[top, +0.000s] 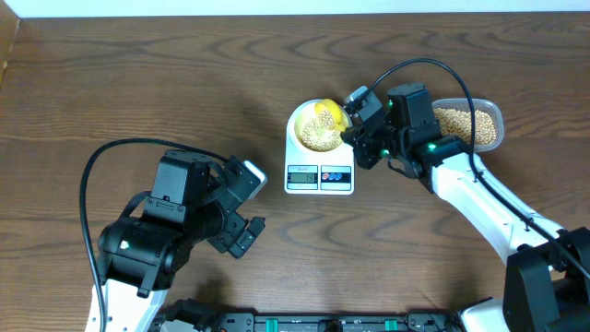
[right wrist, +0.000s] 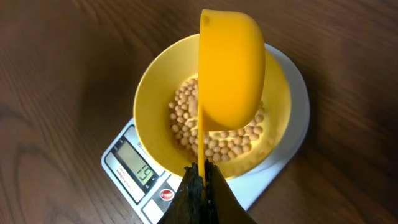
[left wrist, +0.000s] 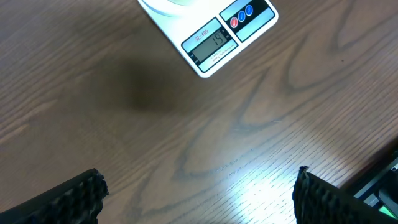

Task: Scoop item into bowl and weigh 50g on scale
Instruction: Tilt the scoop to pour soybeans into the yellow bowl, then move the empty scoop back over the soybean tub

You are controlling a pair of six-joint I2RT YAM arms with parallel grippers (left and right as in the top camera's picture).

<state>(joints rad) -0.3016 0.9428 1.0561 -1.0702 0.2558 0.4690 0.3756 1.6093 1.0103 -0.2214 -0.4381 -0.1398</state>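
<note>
Beans [top: 318, 136], overhead: piled in the bowl [top: 295, 124] on the scale [top: 319, 177]; more fill the clear tub [top: 495, 112] at right.
Scoop [top: 330, 115], overhead: over the bowl's right rim, handle pointing right into the right pincer [top: 353, 124], pressed together on it.
Overhead, left pincer [top: 253, 205]: spread, well left of the scale.
Left wrist: fingers [left wrist: 68, 199] wide apart above the table [left wrist: 124, 124]; only the scale's display edge shows.
Right wrist: scoop rolled sideways, handle edge-on, running straight away from the pincer above the beans.

Bright even light, soft shadows, glare on table [left wrist: 261, 180].
</note>
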